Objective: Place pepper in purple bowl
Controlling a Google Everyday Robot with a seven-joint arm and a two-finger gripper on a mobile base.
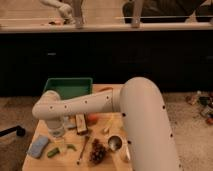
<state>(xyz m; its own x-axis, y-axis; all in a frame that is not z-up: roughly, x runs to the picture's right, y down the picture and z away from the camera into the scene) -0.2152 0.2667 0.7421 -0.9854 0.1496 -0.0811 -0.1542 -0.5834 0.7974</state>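
Observation:
A slim, curved green pepper (71, 147) lies on the wooden table (112, 91) near its front left. My white arm reaches left across the table to an elbow (45, 110). The gripper (57, 131) hangs below the elbow, over the table's left side, a little behind and left of the pepper. The purple bowl is not in view.
A green tray (67, 86) stands at the back left. A blue sponge (37, 147) and a stubby green item (52, 152) lie front left. A brown box (80, 123), a red-orange item (92, 118), a spoon (82, 150), grapes (98, 152) and a metal cup (115, 143) fill the middle.

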